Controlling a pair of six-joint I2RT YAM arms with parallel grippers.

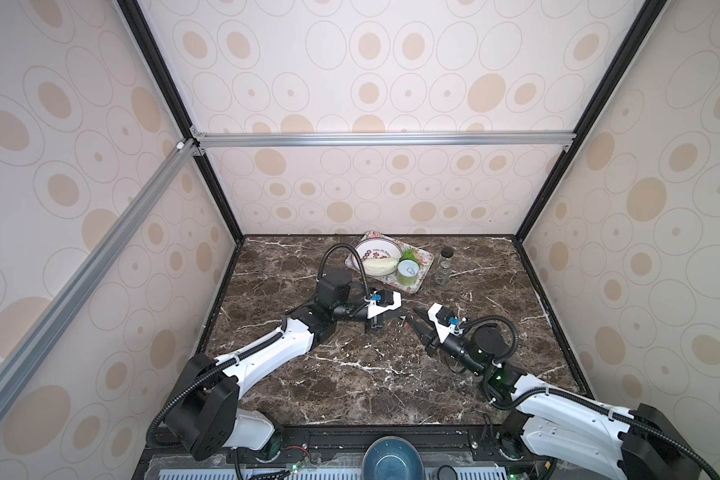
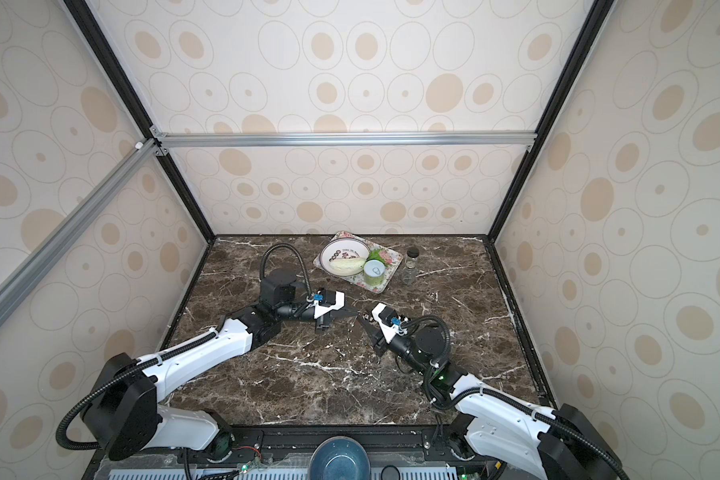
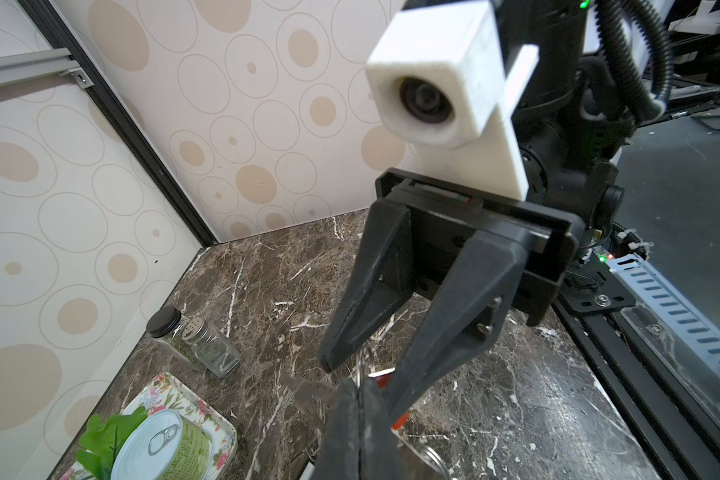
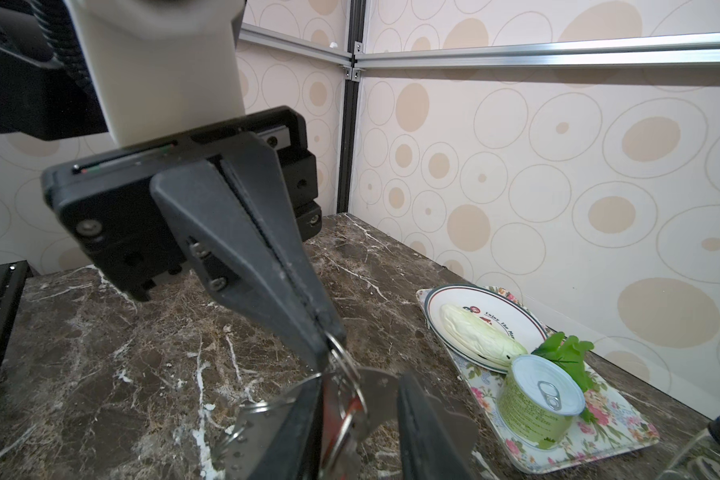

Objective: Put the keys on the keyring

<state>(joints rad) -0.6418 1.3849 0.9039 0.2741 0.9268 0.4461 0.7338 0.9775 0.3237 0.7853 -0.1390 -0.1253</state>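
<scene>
The keyring (image 4: 258, 419) is a thin wire ring, held up off the marble between both arms; its edge also shows in the left wrist view (image 3: 308, 388). My left gripper (image 4: 327, 353) is shut, its tips (image 3: 360, 384) pinching the wire ring (image 4: 336, 347). A key with a red tag (image 4: 352, 405) hangs there on wire rings. My right gripper (image 4: 360, 384) stands open around the red tag (image 3: 381, 380), one finger (image 4: 296, 428) close beside it. In both top views the two grippers (image 1: 402, 314) (image 2: 361, 321) meet at mid-table.
A floral tray (image 1: 422, 266) at the back holds a white plate (image 1: 364, 251), a pale vegetable (image 1: 378, 266), green leaves and a can (image 1: 408, 272). A glass spice jar (image 1: 444, 266) stands right of it. A blue bowl (image 1: 389, 459) sits beyond the front edge.
</scene>
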